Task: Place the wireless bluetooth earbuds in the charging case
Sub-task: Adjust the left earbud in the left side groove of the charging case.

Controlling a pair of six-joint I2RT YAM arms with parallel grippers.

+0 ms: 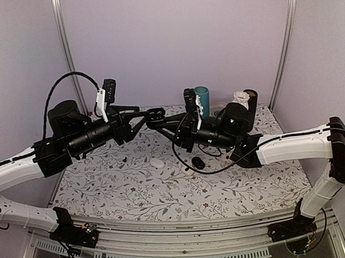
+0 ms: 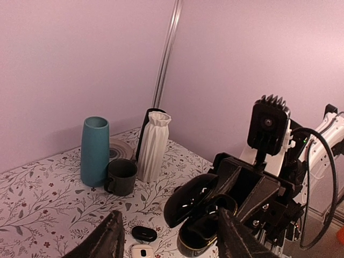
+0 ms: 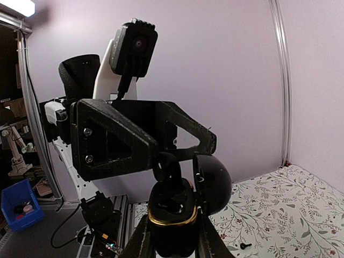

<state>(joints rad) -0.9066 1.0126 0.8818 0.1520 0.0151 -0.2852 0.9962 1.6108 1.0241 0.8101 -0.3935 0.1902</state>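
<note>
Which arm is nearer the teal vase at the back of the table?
Right. The right arm crosses just in front of the teal vase in the top view; the left arm reaches in from the opposite side, well left of it.

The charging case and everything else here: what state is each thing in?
charging case: lid open, held off the table.
right gripper: shut on the charging case.
left gripper: open, fingers apart, close to the charging case.
black oval case: shut, lying on the table.
white oval case: looks shut, lying on the table.
teal vase: upright.
mug: upright.
white ribbed vase: upright.
</note>
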